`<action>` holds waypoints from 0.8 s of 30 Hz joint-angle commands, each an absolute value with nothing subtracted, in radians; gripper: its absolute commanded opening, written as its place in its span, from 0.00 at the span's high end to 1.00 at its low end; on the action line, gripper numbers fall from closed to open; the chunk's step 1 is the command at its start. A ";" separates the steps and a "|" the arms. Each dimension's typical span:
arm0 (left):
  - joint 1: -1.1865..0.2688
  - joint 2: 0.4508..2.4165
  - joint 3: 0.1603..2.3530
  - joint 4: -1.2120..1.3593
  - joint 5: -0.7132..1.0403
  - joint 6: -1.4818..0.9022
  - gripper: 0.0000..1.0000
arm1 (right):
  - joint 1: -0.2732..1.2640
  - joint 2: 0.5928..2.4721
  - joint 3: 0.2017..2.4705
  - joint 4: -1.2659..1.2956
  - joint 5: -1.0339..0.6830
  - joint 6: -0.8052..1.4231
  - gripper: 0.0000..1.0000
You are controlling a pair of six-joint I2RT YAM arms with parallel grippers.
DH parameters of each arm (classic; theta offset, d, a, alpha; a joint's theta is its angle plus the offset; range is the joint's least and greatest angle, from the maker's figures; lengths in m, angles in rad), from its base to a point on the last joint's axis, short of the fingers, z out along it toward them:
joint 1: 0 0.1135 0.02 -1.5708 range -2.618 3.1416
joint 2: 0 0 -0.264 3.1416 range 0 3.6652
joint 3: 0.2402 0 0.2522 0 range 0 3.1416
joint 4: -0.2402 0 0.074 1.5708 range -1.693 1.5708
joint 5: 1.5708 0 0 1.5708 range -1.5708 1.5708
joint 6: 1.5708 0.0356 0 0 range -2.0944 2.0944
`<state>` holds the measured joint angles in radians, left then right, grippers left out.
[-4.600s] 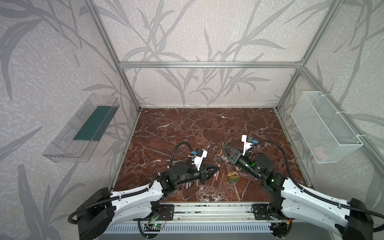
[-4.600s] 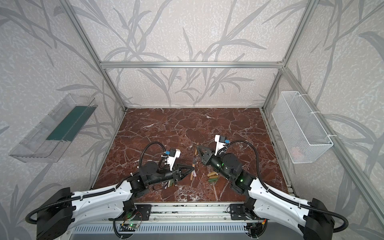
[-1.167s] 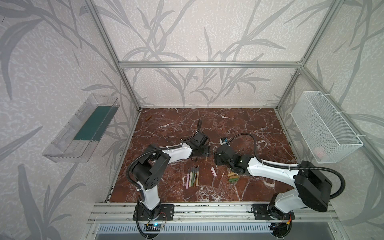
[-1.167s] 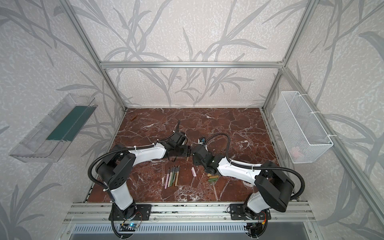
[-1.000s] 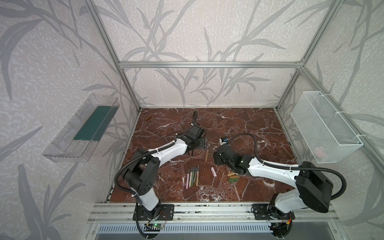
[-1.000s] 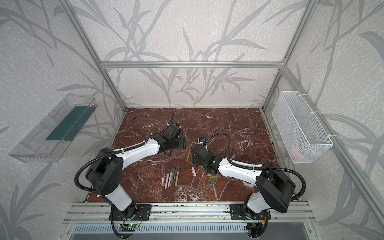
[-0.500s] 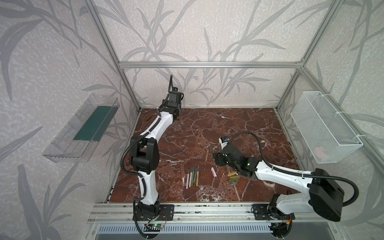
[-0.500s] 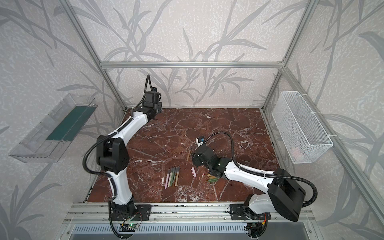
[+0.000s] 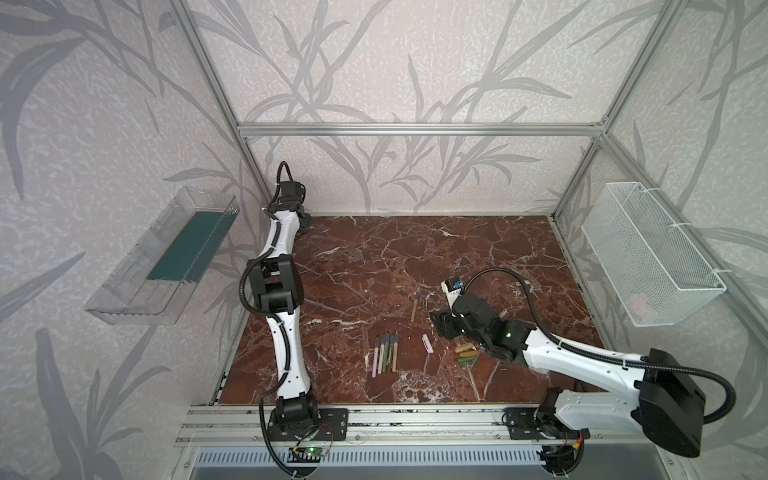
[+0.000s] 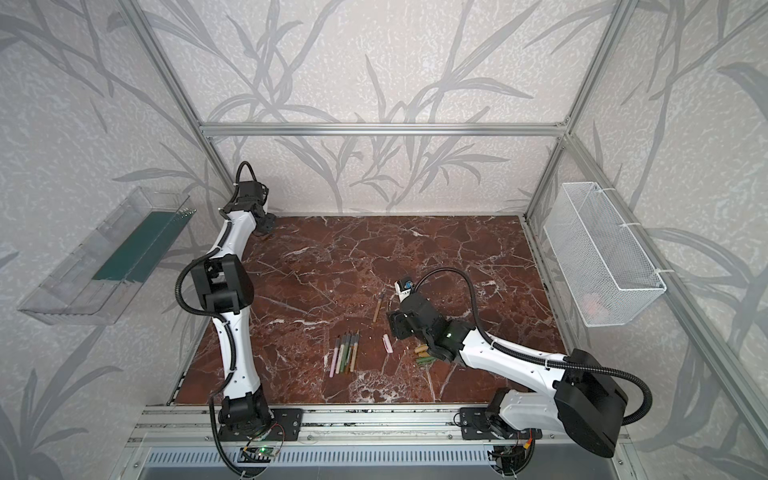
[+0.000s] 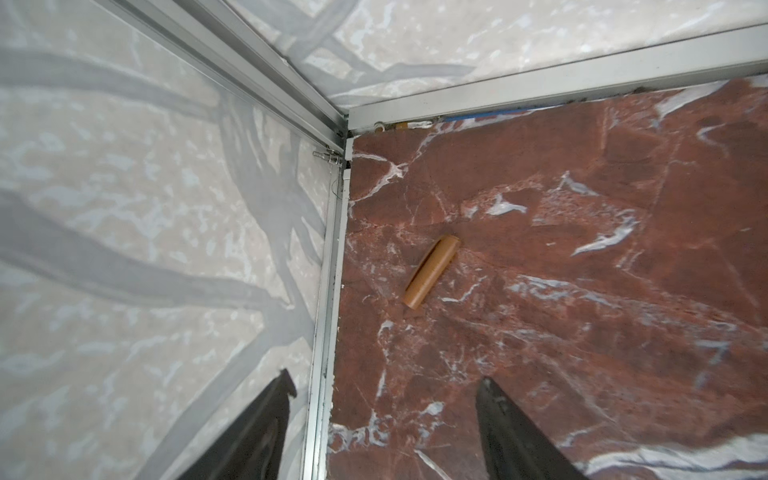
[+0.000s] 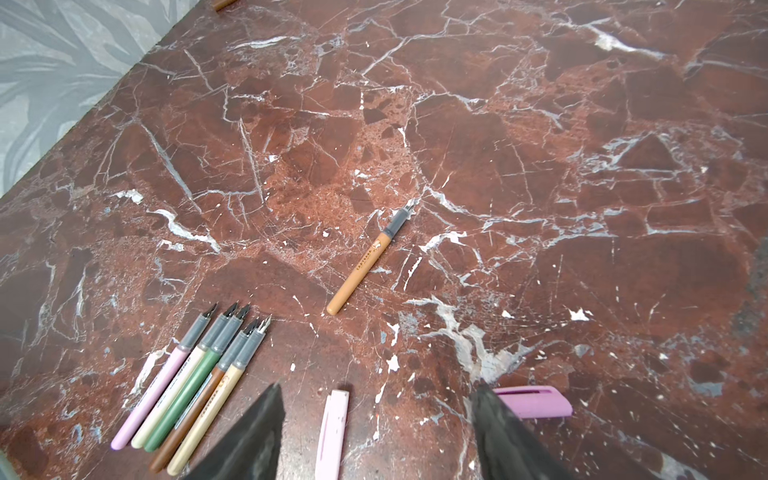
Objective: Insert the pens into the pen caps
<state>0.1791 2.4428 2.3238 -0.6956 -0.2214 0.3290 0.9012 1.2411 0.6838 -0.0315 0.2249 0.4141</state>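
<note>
**Claws wide and holding nothing, each above a loose cap**

Left claw (image 11: 386,415) hangs at the far left corner of the marble tabletop (image 9: 374,257), its jaws spread wide with nothing between them. Just beyond its dark fingers (image 11: 503,419) a gold-tan cap (image 11: 432,272) lies flat on the stone. It sits close to the aluminium frame (image 11: 332,291) along the left wall but does not touch it. In both top views this arm stretches far back, the claw (image 10: 266,226) low over the corner.

Right claw (image 12: 378,432) is also wide and holds nothing. It sits low over the middle of the table, a little to the right (image 9: 440,326). On the marble under its gap lies a pale pink cap (image 12: 332,432). A mauve cap (image 12: 534,401) lies just beside one finger. Farther out, a single gold-tan pen (image 12: 365,262) lies alone with its dark tip pointing to the far side. To the left of the claw, a row of five pens (image 9: 385,353) lies side by side, touching. Their bodies are pink, cream, green, brown and tan. To the near right of the claw, a heap of caps (image 9: 465,353) lies partly under the arm.

A wire basket (image 9: 648,257) hangs on the right wall and a clear tray (image 9: 166,257) on the left wall.
</note>
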 commanded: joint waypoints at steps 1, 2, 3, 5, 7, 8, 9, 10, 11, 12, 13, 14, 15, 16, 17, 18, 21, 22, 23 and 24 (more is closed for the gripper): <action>0.177 2.519 2.416 -0.827 -0.085 0.388 0.28 | 0.904 1.254 0.693 -0.050 0.214 0.415 0.29; 0.183 2.543 2.434 -0.840 -0.061 0.391 0.28 | 0.903 1.258 0.692 -0.041 0.212 0.421 0.29; 0.183 2.567 2.470 -0.868 -0.041 0.405 0.30 | 0.904 1.264 0.693 -0.035 0.208 0.424 0.29; 0.183 2.628 2.588 -0.945 -0.033 0.409 0.30 | 0.903 1.280 0.698 -0.026 0.194 0.429 0.29; 0.190 2.660 2.665 -0.986 0.008 0.389 0.30 | 0.904 1.299 0.705 -0.025 0.180 0.432 0.29; 0.194 2.662 2.671 -0.991 0.017 0.369 0.29 | 0.904 1.309 0.711 -0.025 0.175 0.434 0.29; 0.199 2.659 2.665 -0.991 0.023 0.353 0.27 | 0.904 1.318 0.717 -0.029 0.174 0.434 0.29; 0.203 2.659 2.658 -0.996 0.025 0.338 0.26 | 0.904 1.327 0.723 -0.035 0.171 0.433 0.30; 0.205 2.663 2.655 -0.998 0.009 0.322 0.24 | 0.903 1.333 0.728 -0.040 0.169 0.431 0.30; 0.205 2.667 2.656 -0.997 -0.011 0.312 0.23 | 0.904 1.335 0.731 -0.042 0.169 0.431 0.30; 0.203 2.676 2.657 -0.997 -0.027 0.304 0.21 | 0.904 1.335 0.729 -0.042 0.169 0.430 0.30; 0.201 2.684 2.660 -0.997 -0.057 0.291 0.19 | 0.904 1.332 0.724 -0.038 0.169 0.427 0.30; 0.198 2.692 2.664 -0.997 -0.086 0.279 0.17 | 0.904 1.330 0.721 -0.033 0.169 0.425 0.30; 0.199 2.702 2.669 -0.996 -0.115 0.263 0.14 | 0.904 1.326 0.716 -0.030 0.169 0.423 0.30; 0.198 2.713 2.674 -0.989 -0.152 0.245 0.13 | 0.904 1.323 0.711 -0.028 0.169 0.421 0.30; 0.199 2.720 2.678 -0.976 -0.188 0.232 0.11 | 0.904 1.320 0.708 -0.025 0.169 0.420 0.30; 0.196 2.726 2.682 -0.911 -0.271 0.200 0.08 | 0.904 1.318 0.691 -0.003 0.160 0.416 0.30; 0.195 2.723 2.680 -0.888 -0.268 0.190 0.08 | 0.904 1.322 0.685 0.008 0.156 0.415 0.30; 0.193 2.719 2.674 -0.862 -0.236 0.178 0.07 | 0.903 1.329 0.681 0.020 0.151 0.413 0.29; 0.194 2.717 2.662 -0.837 -0.190 0.177 0.07 | 0.903 1.335 0.681 0.029 0.148 0.411 0.30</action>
<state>0.1928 2.7052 2.6507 -0.8959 -0.1921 0.2157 0.9012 1.3357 0.6907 -0.0124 0.1635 0.4206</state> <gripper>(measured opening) 0.926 0.704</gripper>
